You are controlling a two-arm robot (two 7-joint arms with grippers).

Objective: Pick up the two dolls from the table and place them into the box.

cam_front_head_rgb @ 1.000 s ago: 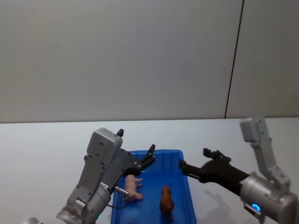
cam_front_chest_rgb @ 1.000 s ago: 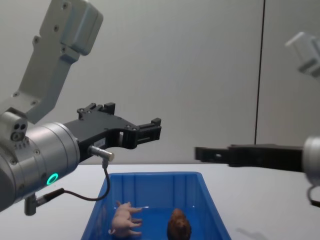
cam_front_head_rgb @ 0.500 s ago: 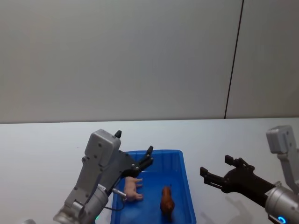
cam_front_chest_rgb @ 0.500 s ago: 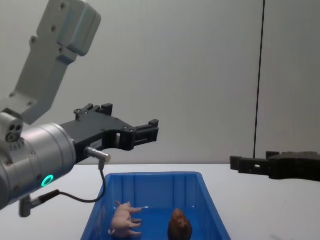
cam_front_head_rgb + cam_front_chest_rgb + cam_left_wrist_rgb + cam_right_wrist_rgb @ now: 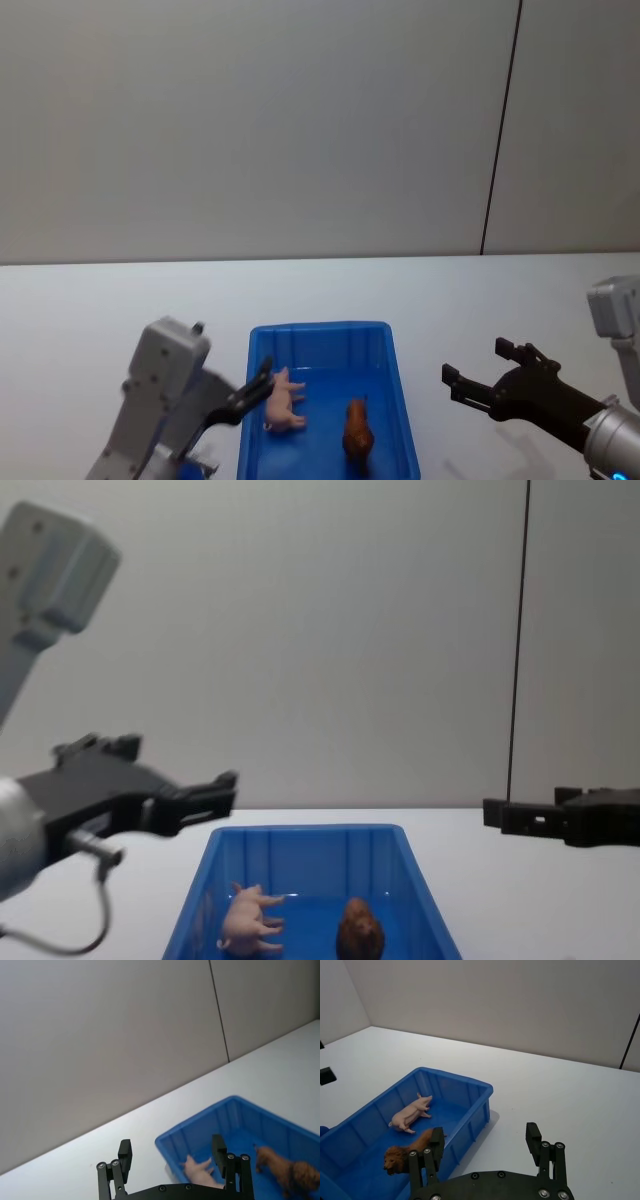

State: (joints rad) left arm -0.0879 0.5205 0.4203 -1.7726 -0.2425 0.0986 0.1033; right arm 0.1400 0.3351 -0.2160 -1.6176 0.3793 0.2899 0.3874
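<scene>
Both dolls lie inside the blue box [image 5: 318, 327]: the pale pink pig [image 5: 283, 402] on its side toward the left wall, the reddish-brown lion [image 5: 356, 431] to its right. My left gripper [image 5: 256, 386] hangs open and empty just outside the box's left rim. Well off the box's right side, over the white table [image 5: 100, 300], my right gripper [image 5: 478, 366] is also open and empty. The chest view has the pig [image 5: 248, 920] and lion [image 5: 358, 931] side by side on the box floor [image 5: 300, 832]. Both wrist views look past open fingers at the box [image 5: 240, 1120] [image 5: 455, 1076].
A plain grey wall with a dark vertical seam [image 5: 500, 130] rises behind the table. White tabletop spreads on both sides of the box.
My left gripper has drawn back from above the box toward its left side and dropped lower. The right gripper has retreated to the right, off the box. The dolls have not moved.
</scene>
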